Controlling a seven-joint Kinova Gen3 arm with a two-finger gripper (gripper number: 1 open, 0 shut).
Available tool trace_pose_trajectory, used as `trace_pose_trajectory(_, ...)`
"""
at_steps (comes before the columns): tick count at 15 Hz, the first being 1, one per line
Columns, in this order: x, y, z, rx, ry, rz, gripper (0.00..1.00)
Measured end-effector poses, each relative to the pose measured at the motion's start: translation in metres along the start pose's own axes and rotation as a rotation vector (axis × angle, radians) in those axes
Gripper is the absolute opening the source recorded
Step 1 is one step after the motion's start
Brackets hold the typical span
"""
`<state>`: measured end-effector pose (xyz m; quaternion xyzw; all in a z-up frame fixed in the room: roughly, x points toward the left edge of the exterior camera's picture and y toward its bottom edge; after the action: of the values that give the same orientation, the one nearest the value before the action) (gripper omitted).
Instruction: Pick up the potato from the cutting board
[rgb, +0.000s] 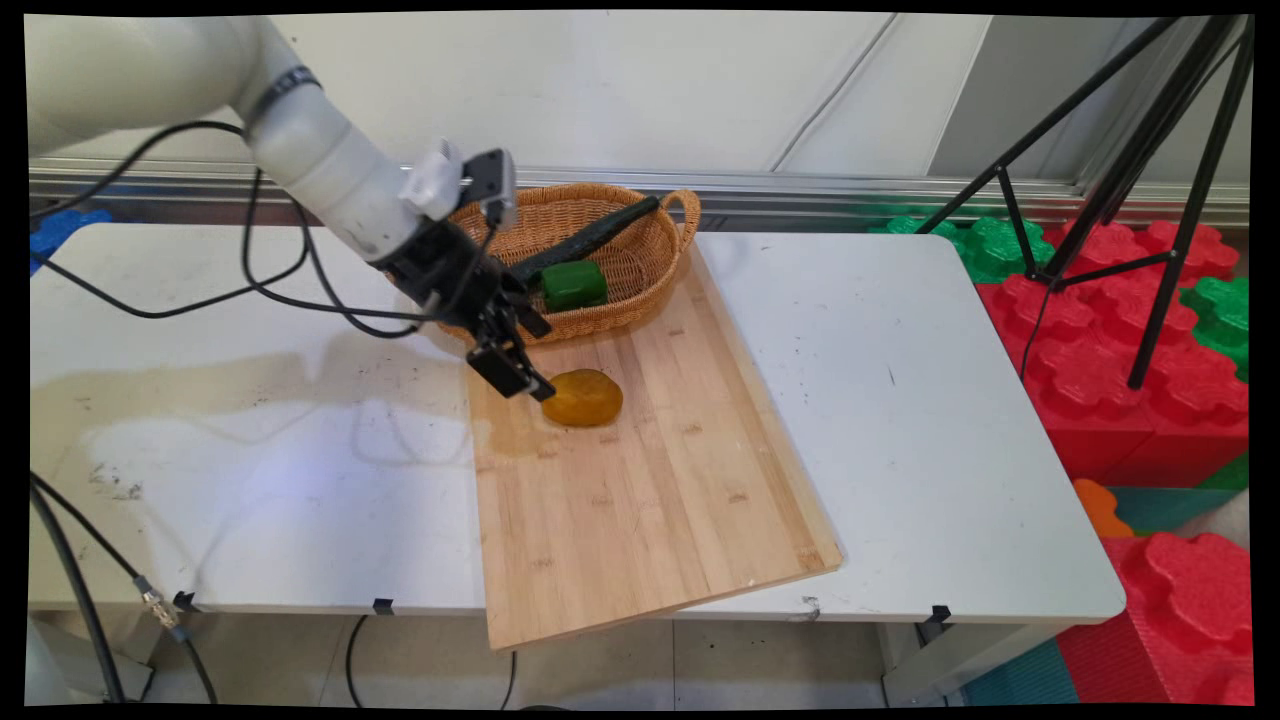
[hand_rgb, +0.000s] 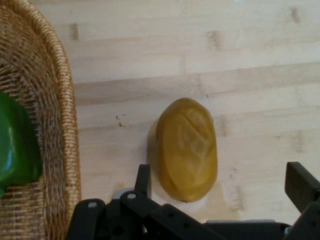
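Your gripper (rgb: 522, 378) hangs low over the far left part of the board (rgb: 650, 480), its fingers spread wide and holding nothing. The potato (rgb: 583, 398) lies on the board just beside the fingertips, on their right in the main view. In the hand view the potato (hand_rgb: 186, 149) sits between the two fingers: the left finger (hand_rgb: 143, 181) is close against its flank, the right finger (hand_rgb: 301, 186) stands well apart from it, so the potato is off-centre toward the left finger. Its long axis runs up the hand view, along the line of the fingers, and its narrow width faces the gap.

The basket (rgb: 600, 262) stands just behind the gripper, at the board's far end, with a green pepper (rgb: 574, 285) and a dark green cucumber (rgb: 600, 235) inside. In the hand view the basket's rim (hand_rgb: 60, 100) lies near the left finger. You have bare board to the right of the potato and toward the camera; the board's left edge lies near the gripper, with white table (rgb: 250, 420) beyond it.
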<state>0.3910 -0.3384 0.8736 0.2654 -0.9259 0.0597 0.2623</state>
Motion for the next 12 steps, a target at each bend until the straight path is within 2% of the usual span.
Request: trace_pose_trajectory(12, 0.017, -0.008, 0.07, -0.003, -0.069, 0.008, 1.0)
